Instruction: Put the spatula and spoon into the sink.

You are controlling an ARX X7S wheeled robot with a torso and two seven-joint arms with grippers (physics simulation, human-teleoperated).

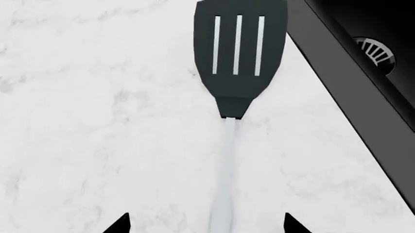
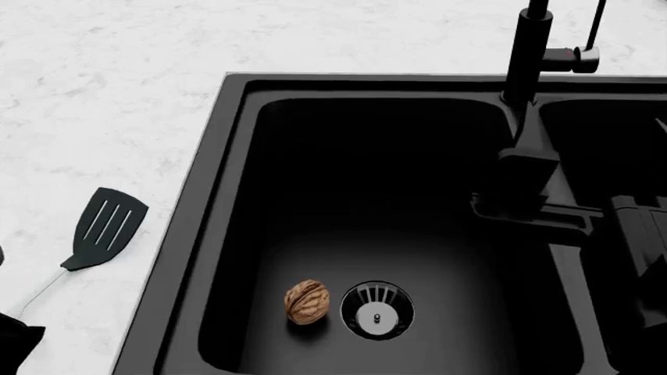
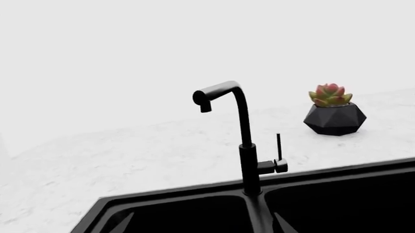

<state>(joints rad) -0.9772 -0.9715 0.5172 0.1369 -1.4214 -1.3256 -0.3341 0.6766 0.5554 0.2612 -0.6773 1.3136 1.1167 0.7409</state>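
The spatula (image 1: 238, 53) lies flat on the white marble counter, its black slotted head pointing away from my left gripper (image 1: 206, 225). That gripper is open, and the thin white handle runs between its two fingertips without being held. In the head view the spatula (image 2: 102, 228) rests just left of the black sink (image 2: 224, 195), whose rim (image 1: 363, 82) passes close to the spatula's head. My right gripper (image 3: 202, 224) is open and holds nothing above the sink, facing the faucet (image 3: 243, 141). The spoon is out of view.
A brown walnut (image 2: 306, 301) sits in the left basin beside the round drain strainer (image 2: 376, 310). The tall black faucet (image 2: 526, 55) rises between the basins. A succulent in a black faceted pot (image 3: 334, 116) stands on the counter behind the sink.
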